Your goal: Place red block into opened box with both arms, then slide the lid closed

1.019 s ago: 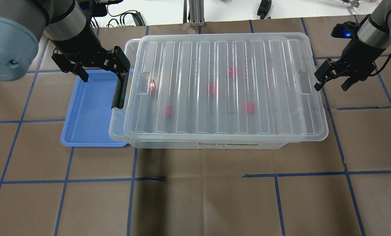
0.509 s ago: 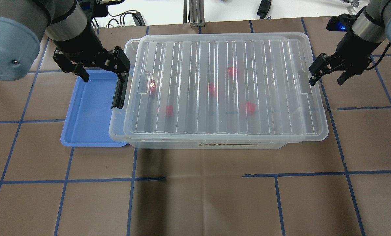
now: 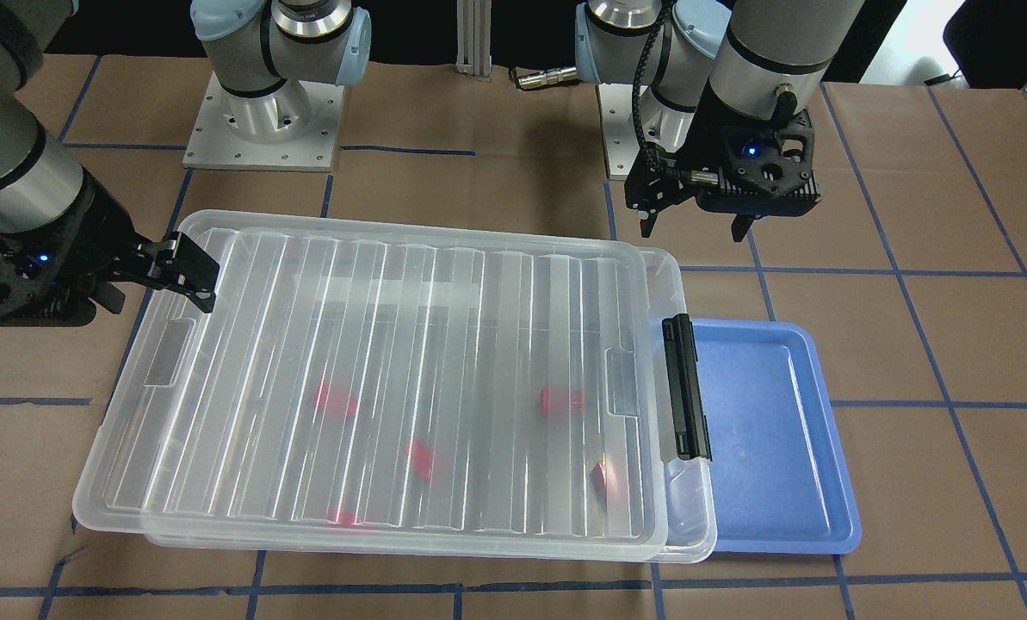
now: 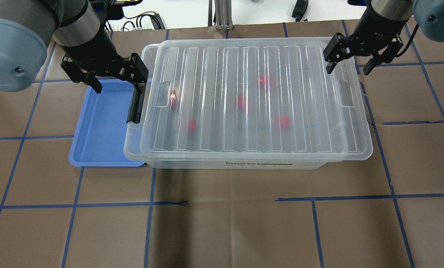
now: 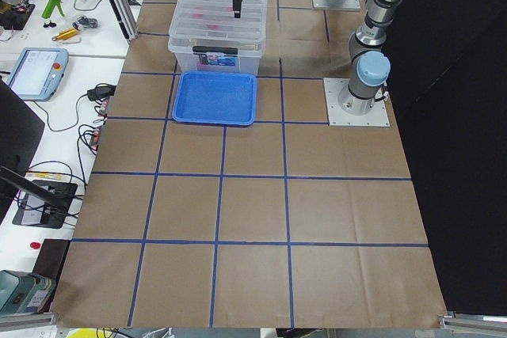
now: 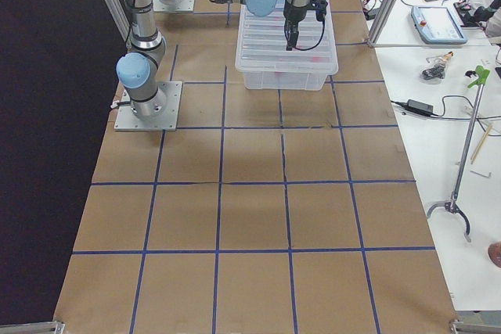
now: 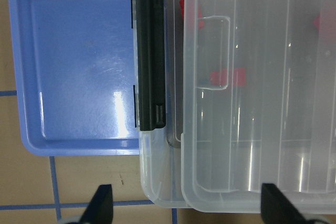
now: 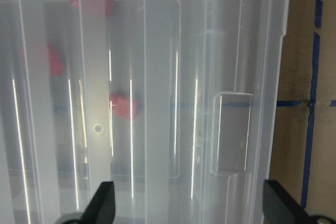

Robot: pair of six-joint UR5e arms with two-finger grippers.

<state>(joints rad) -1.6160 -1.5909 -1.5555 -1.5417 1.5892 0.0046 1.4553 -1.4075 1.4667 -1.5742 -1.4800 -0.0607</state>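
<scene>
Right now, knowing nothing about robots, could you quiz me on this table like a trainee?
1. How many red blocks show through the lid in the overhead view?
2. What lies beside the black latch bar of the box? A. blue tray B. green bowl C. white plate
3. True or false: the left hand and the right hand are both open and hold nothing.

Key: 1 five; 2 A; 3 true.
</scene>
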